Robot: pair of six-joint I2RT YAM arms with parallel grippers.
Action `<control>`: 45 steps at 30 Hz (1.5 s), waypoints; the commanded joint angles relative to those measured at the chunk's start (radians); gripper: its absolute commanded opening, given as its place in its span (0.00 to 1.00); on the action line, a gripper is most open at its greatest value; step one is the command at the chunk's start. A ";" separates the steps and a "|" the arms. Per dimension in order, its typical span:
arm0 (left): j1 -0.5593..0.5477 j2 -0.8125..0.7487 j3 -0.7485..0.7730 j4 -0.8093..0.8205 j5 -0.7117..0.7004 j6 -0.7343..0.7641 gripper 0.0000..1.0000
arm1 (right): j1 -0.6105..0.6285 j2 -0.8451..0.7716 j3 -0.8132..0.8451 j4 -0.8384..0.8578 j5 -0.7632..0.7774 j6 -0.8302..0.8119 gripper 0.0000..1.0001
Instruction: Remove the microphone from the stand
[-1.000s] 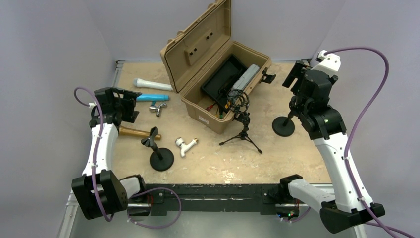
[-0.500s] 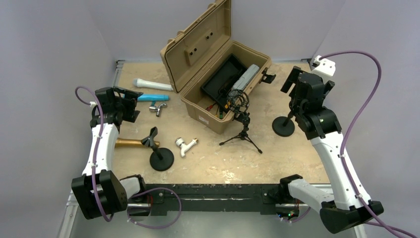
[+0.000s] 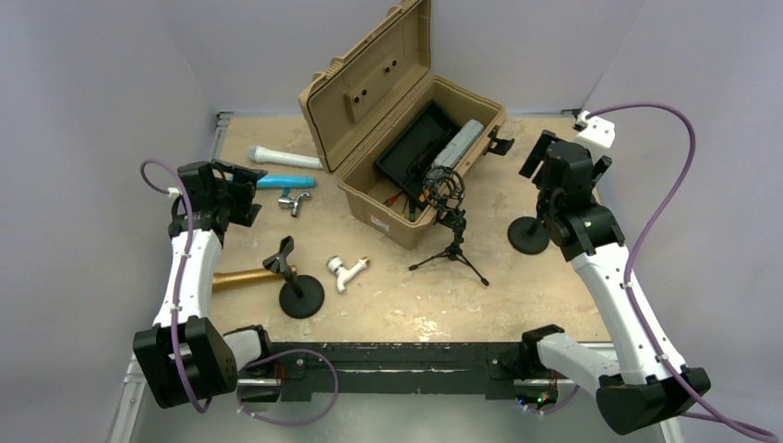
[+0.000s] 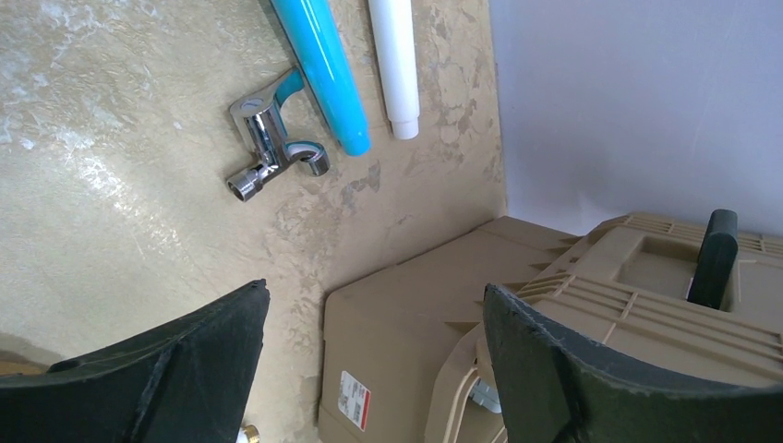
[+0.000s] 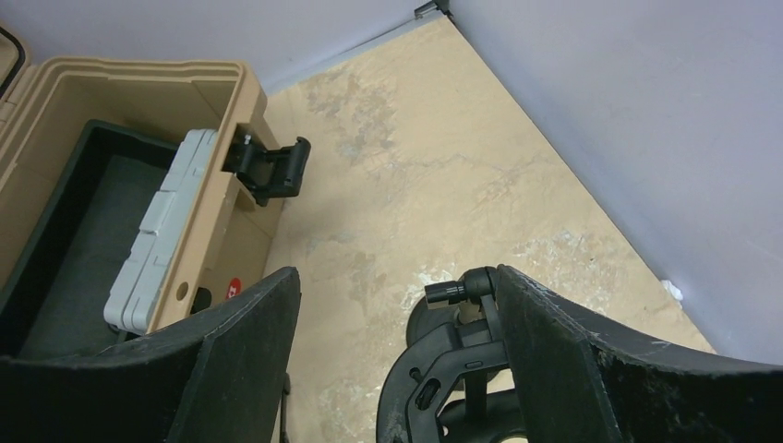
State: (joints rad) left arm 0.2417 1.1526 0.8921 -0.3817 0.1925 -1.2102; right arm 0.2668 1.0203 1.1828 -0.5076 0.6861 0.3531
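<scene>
A gold-brown microphone (image 3: 242,275) lies low beside the left black round-base stand (image 3: 301,297). Its end is at the stand's clip (image 3: 280,255); I cannot tell if the clip still grips it. My left gripper (image 3: 246,195) is open and empty, well behind that stand. In the left wrist view it (image 4: 374,295) faces the tan case (image 4: 434,341). My right gripper (image 3: 554,183) is open over a second round-base stand (image 3: 528,236). In the right wrist view that gripper (image 5: 397,281) has the stand's empty clip (image 5: 462,355) by its right finger.
An open tan case (image 3: 397,138) stands at the back centre, with a black tripod stand holding a shock mount (image 3: 450,226) in front. A white microphone (image 3: 282,157), a blue microphone (image 3: 282,182), a chrome tap (image 3: 295,200) and a white pipe fitting (image 3: 346,270) lie on the left.
The gold microphone has dropped from level with the clip to lower, toward the near edge. My right gripper has shifted slightly left and down. The left arm has hardly moved.
</scene>
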 commanded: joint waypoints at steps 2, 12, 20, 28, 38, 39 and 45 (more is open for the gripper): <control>-0.004 -0.009 0.025 0.040 0.017 0.014 0.83 | -0.016 0.000 -0.032 0.035 -0.036 0.029 0.74; -0.005 -0.007 0.024 0.042 0.020 0.012 0.83 | -0.037 0.017 -0.066 0.059 -0.066 0.026 0.72; -0.005 -0.004 0.020 0.046 0.023 0.011 0.83 | -0.051 0.024 -0.112 0.066 -0.085 0.033 0.72; -0.004 -0.002 0.016 0.057 0.031 0.007 0.82 | -0.060 0.050 -0.113 0.104 -0.095 0.035 0.72; -0.055 -0.038 0.132 0.158 0.171 0.239 0.83 | -0.060 0.142 0.101 0.097 -0.254 -0.059 0.86; -0.068 -0.044 0.174 0.131 0.173 0.293 0.83 | -0.060 0.139 0.104 0.100 -0.289 -0.063 0.87; -0.192 -0.074 0.332 0.038 0.165 0.533 0.83 | -0.060 0.126 0.048 0.118 -0.464 -0.062 0.89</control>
State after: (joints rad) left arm 0.1238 1.1374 1.1179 -0.3302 0.3252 -0.9020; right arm 0.2089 1.1599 1.2430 -0.4160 0.3641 0.3172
